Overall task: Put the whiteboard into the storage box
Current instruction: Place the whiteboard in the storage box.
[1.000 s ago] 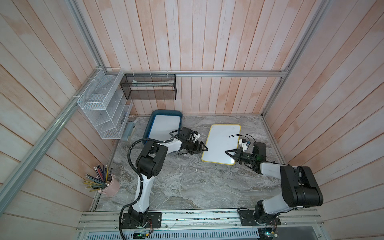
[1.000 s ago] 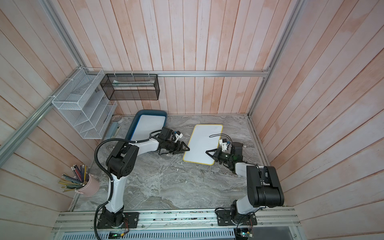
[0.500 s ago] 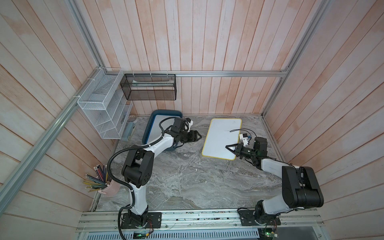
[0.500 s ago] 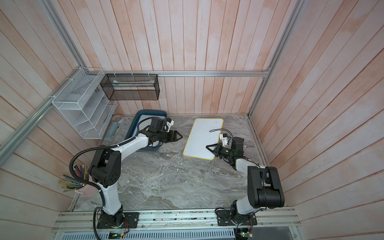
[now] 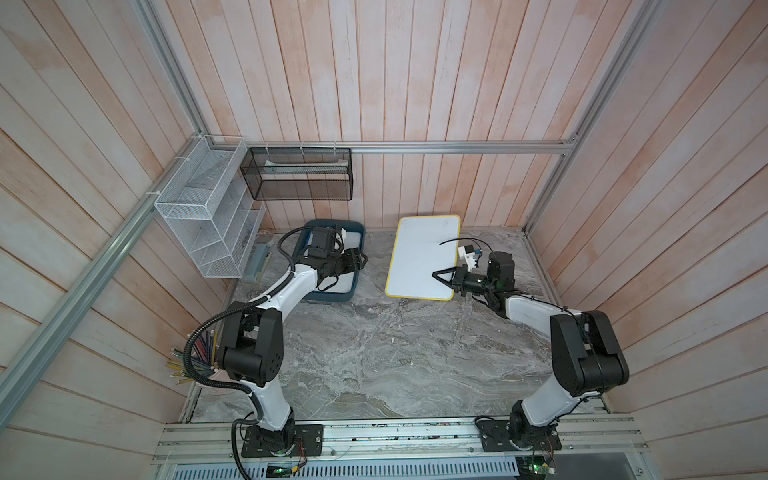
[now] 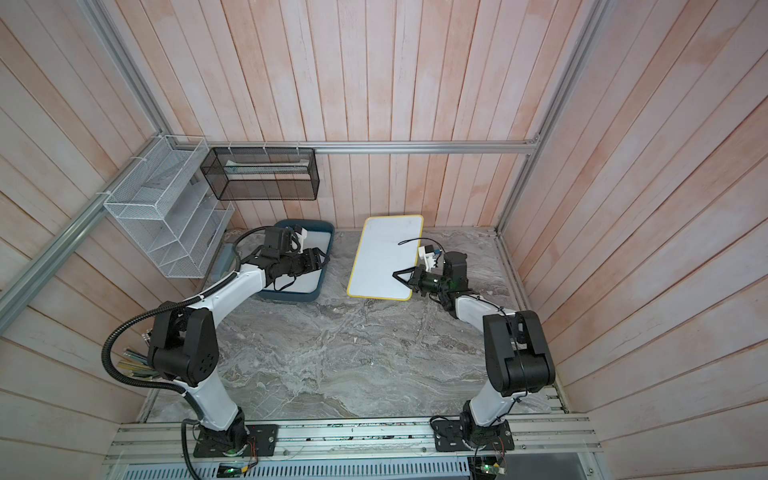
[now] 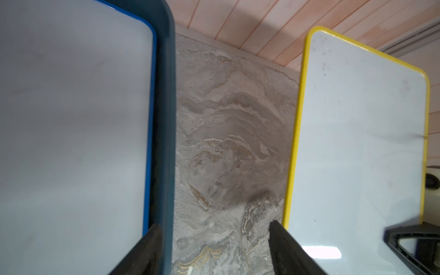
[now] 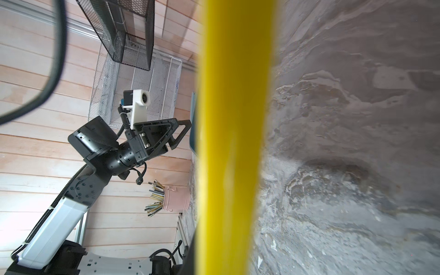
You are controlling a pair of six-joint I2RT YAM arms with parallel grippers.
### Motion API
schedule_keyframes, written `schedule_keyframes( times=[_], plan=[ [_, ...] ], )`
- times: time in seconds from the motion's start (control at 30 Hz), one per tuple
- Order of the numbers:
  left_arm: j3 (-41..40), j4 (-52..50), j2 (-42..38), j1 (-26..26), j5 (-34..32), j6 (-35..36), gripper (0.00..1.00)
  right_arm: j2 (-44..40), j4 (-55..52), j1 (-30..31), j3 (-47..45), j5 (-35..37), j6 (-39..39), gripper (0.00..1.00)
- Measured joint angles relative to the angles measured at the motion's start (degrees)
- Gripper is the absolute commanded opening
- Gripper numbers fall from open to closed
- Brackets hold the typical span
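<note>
In both top views, the right gripper (image 5: 439, 276) (image 6: 400, 276) is clamped on the near right edge of the whiteboard (image 5: 415, 257) (image 6: 382, 257), which is tilted above the table (image 5: 374, 353) and apart from the box (image 5: 328, 296) (image 6: 291, 296). The left gripper (image 5: 362, 262) (image 6: 325, 259) hovers over the box with its jaws apart.

The left wrist view shows a blue-edged board (image 7: 71, 119) lying in the box (image 7: 166, 119), with the whiteboard (image 7: 357, 142) across a strip of table (image 7: 226, 131).

In the right wrist view, the whiteboard's yellow edge (image 8: 233, 119) fills the middle.
</note>
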Motion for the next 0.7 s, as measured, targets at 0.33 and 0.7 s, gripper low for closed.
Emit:
schedule_keyframes(
  times=[0.33,0.7],
  plan=[
    [-4.37,-0.31,-2.36,7.02,0.37,-2.12,0.73,8.52,4.92,8.04,7.96,0.98,5.73,0.0],
    [-10.05,1.38,-5.64,12.7,0.72,-4.11,0.73,19.26,10.05,14.36,18.84,4.28,12.28,0.0]
  ],
)
